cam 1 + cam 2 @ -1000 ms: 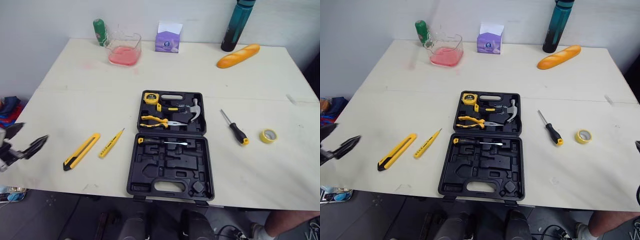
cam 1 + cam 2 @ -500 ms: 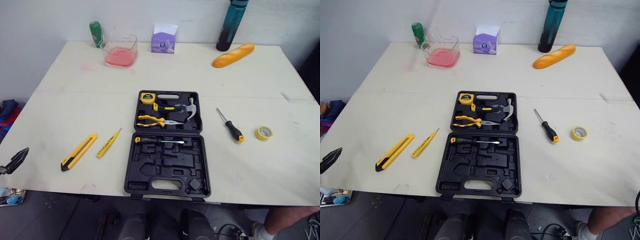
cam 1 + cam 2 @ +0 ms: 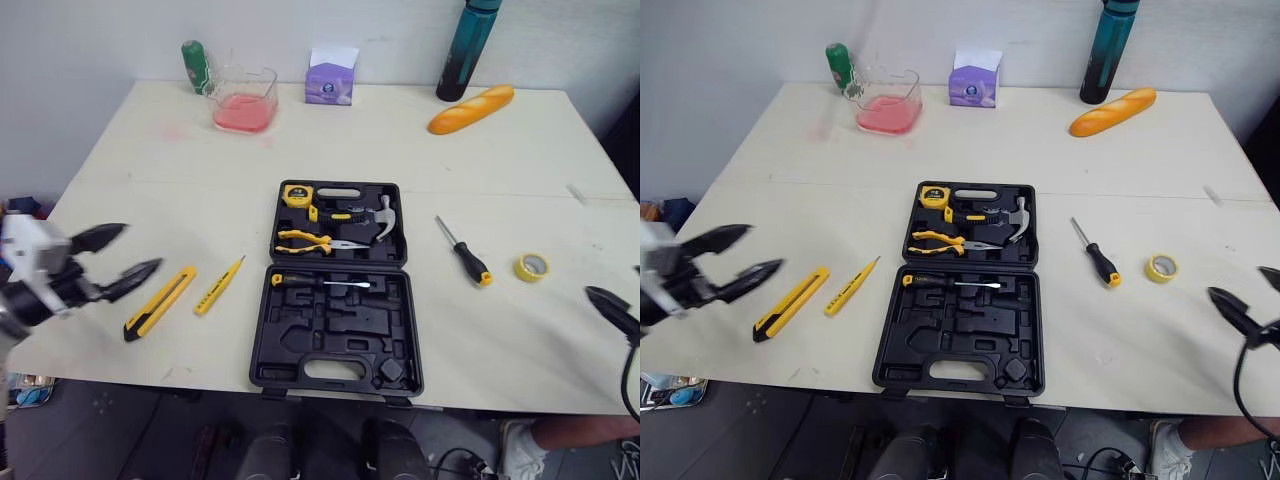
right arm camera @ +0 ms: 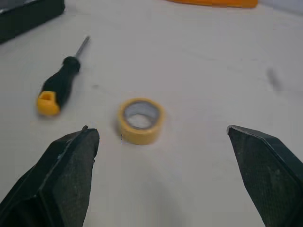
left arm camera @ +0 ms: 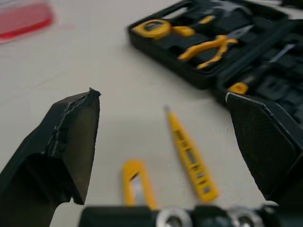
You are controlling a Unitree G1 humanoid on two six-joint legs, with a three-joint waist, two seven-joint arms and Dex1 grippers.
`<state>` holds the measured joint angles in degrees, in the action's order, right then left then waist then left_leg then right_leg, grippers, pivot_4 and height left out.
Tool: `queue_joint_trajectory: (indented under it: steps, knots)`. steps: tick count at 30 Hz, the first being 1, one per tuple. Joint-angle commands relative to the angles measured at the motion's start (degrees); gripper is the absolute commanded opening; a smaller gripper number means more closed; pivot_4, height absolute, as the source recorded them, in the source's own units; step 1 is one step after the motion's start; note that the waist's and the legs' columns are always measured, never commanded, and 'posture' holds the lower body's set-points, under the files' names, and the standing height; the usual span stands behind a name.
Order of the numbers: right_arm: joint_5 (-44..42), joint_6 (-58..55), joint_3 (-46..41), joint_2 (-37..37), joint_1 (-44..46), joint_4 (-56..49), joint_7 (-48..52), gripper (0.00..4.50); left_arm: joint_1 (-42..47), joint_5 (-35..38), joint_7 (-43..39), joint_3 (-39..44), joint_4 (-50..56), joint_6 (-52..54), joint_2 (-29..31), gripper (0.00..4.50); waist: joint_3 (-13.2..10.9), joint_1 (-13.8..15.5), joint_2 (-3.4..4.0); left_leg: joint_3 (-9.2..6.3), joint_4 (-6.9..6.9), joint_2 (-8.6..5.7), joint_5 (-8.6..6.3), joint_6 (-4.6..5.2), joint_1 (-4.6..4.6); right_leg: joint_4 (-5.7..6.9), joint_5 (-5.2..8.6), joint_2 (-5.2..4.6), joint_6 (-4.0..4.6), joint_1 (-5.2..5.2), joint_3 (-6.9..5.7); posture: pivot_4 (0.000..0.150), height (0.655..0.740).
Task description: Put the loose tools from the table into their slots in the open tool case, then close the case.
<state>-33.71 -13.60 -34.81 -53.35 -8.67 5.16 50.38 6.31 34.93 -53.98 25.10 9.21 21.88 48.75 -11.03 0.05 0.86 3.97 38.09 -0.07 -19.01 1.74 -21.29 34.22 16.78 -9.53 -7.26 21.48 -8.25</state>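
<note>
The black tool case (image 3: 338, 285) lies open mid-table. Its far half holds a tape measure (image 3: 299, 195), hammer and pliers; its near half holds one screwdriver. To its left lie a yellow utility knife (image 3: 160, 302) and a yellow tester pen (image 3: 220, 286). A black screwdriver (image 3: 464, 253) and a yellow tape roll (image 3: 533, 267) lie to its right. My left gripper (image 3: 764, 248) hovers open just left of the knife (image 5: 137, 184), holding nothing. My right gripper (image 3: 1237, 282) is open and empty at the table's right edge, near the tape roll (image 4: 140, 120).
Along the far edge stand a green can (image 3: 197, 65), a glass container of red liquid (image 3: 244, 98), a purple tissue box (image 3: 331, 76) and a teal bottle (image 3: 461, 50); a bread loaf (image 3: 471, 109) lies near the bottle. The table's front edge runs just below the case.
My left gripper has moved inward from the table's left edge to beside the knife. My right gripper has come into view at the right edge. The tools have not moved.
</note>
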Motion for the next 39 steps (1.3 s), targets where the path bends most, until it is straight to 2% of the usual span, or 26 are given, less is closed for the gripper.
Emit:
queue_joint_trajectory:
  steps: [1,4,6,11,15,23,32,39]
  knots:
    - [-5.9,-12.4,-1.3,-3.2,1.3,-12.1,-2.8,4.50,3.8,2.9,-2.9,-3.7,6.5,1.9,1.6,4.47,0.0,0.0,-0.01,0.04,0.02,-0.01,0.01,0.01,0.01,0.00,0.00,0.03,-0.01,0.00,-0.02,0.150,0.7400]
    - [-9.0,-24.0,0.6,-6.6,3.9,-17.9,-5.7,4.50,6.4,-0.5,-5.3,-8.2,7.9,-0.5,2.7,4.47,0.0,0.1,-0.02,0.12,0.02,0.00,0.01,0.02,0.06,0.00,-0.01,0.10,-0.01,-0.01,-0.24,0.150,0.7400]
    - [-11.8,-32.2,3.3,-8.8,8.0,-19.8,-8.0,4.50,9.1,1.4,-6.4,-11.6,10.6,0.5,1.5,4.47,0.0,0.2,-0.03,0.14,0.02,-0.01,0.04,0.04,0.05,-0.02,0.00,0.11,-0.01,0.00,-0.29,0.150,0.7400]
    - [-10.8,-41.0,10.2,-10.4,15.9,-20.5,-11.7,4.50,12.5,7.2,-7.0,-14.4,15.2,5.6,0.3,4.47,-0.1,0.5,-0.15,0.12,0.11,-0.02,0.08,0.11,-0.04,-0.06,-0.03,0.10,-0.05,0.01,-0.25,0.150,0.7400]
    - [-8.6,-42.2,16.2,-8.9,20.0,-19.3,-11.9,4.50,13.4,10.4,-6.0,-15.0,16.6,9.2,-0.5,4.47,-0.1,1.0,-0.17,0.11,0.09,-0.01,0.14,0.09,-0.10,-0.15,-0.03,0.17,-0.05,0.01,-0.32,0.150,0.7400]
    - [0.6,-36.3,24.3,-5.4,24.4,-12.2,-11.7,4.50,11.9,12.6,-4.3,-14.5,20.8,11.9,-0.8,4.47,-0.1,1.5,-0.21,0.11,0.16,-0.07,0.17,0.15,-0.16,-0.20,-0.07,0.18,-0.13,0.01,-0.32,0.150,0.7400]
    - [5.2,-35.1,27.9,-1.0,27.4,-8.4,-11.6,4.50,8.9,14.2,-4.4,-13.3,23.1,13.7,1.1,4.47,-0.1,1.3,-0.21,0.13,0.19,-0.05,0.21,0.13,-0.14,-0.14,-0.08,0.19,-0.15,0.01,-0.28,0.150,0.7400]
    - [6.9,-35.2,27.8,2.1,28.4,-6.3,-12.4,4.50,8.4,13.8,-3.3,-13.4,23.8,12.3,0.3,4.47,-0.1,1.3,-0.22,0.12,0.19,-0.05,0.21,0.12,-0.14,-0.15,-0.09,0.21,-0.15,0.01,-0.28,0.150,0.7400]
